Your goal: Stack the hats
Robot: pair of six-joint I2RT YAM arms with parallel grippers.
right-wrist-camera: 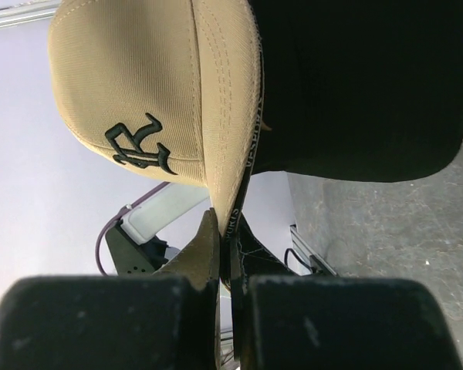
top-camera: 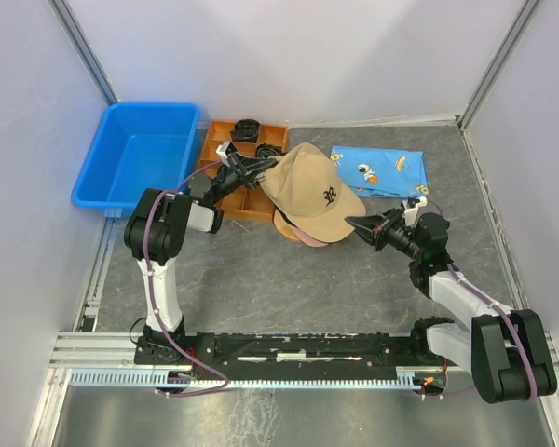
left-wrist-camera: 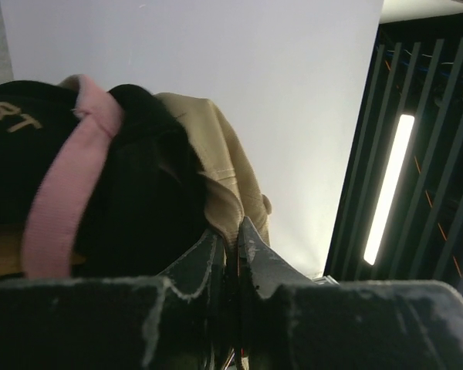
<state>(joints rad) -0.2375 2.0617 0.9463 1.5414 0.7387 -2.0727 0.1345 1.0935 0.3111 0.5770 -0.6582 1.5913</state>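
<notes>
The tan hat (top-camera: 309, 184) with a dark emblem hangs over the other hats, held at both ends. My left gripper (top-camera: 264, 171) is shut on its rear fabric edge, seen as tan cloth (left-wrist-camera: 216, 154) pinched between the jaws of the left gripper (left-wrist-camera: 233, 235). My right gripper (top-camera: 356, 223) is shut on the brim tip; the right wrist view shows this gripper (right-wrist-camera: 228, 223) clamped on the tan hat (right-wrist-camera: 139, 85). Beneath lie a pink hat (top-camera: 310, 241) and a tan-orange hat. A pink strap (left-wrist-camera: 62, 193) crosses the black cloth (left-wrist-camera: 147, 200).
A blue bin (top-camera: 140, 154) stands at the back left. Beside it an orange divided tray (top-camera: 252, 203) holds a black coiled bundle (top-camera: 247, 128). A blue cartoon-print cloth (top-camera: 377, 169) lies at the back right. Grey walls close in the table.
</notes>
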